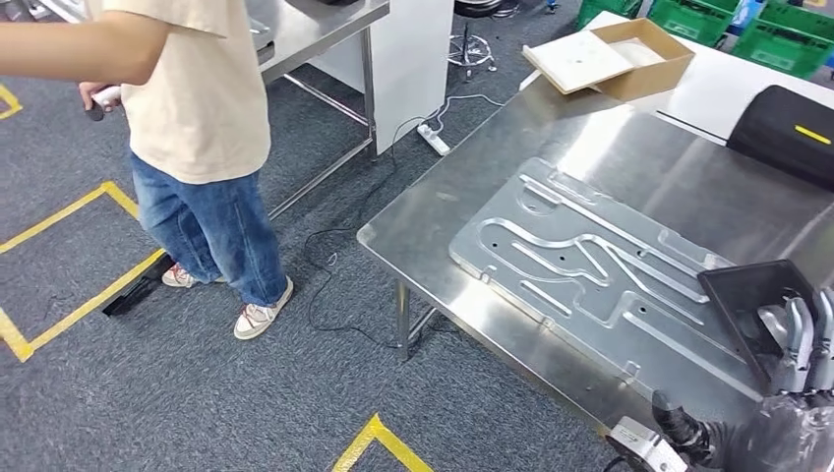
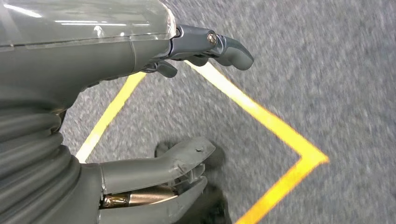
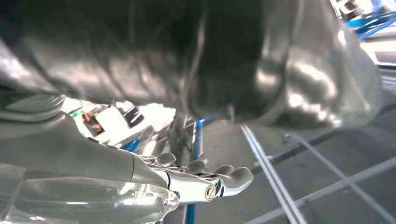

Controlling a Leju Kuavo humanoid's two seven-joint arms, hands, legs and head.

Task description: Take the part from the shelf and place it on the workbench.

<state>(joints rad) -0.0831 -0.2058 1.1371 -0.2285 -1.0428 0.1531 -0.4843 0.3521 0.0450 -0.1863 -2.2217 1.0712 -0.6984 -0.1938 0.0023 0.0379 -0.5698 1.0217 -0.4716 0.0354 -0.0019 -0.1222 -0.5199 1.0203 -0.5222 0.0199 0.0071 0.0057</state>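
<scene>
While the left hand [image 2: 187, 107] hangs over carpet, fingers apart and empty, the right hand [image 1: 799, 366] is open beside the dark part [image 1: 752, 305].

just beside the right hand [image 1: 799, 346], a matt metal part [image 1: 590, 264] lies on the glossy steel workbench [image 1: 472, 187]; grey carpet [image 1: 197, 393] looks rough.

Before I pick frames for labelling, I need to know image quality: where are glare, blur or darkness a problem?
Head view: sharp, with broad glare on the steel workbench. Left wrist view: the carpet and yellow floor tape are motion-blurred, while the left hand is crisp. Right wrist view: a dark, smeared shape looms above the right hand, and the background is blown out.
</scene>
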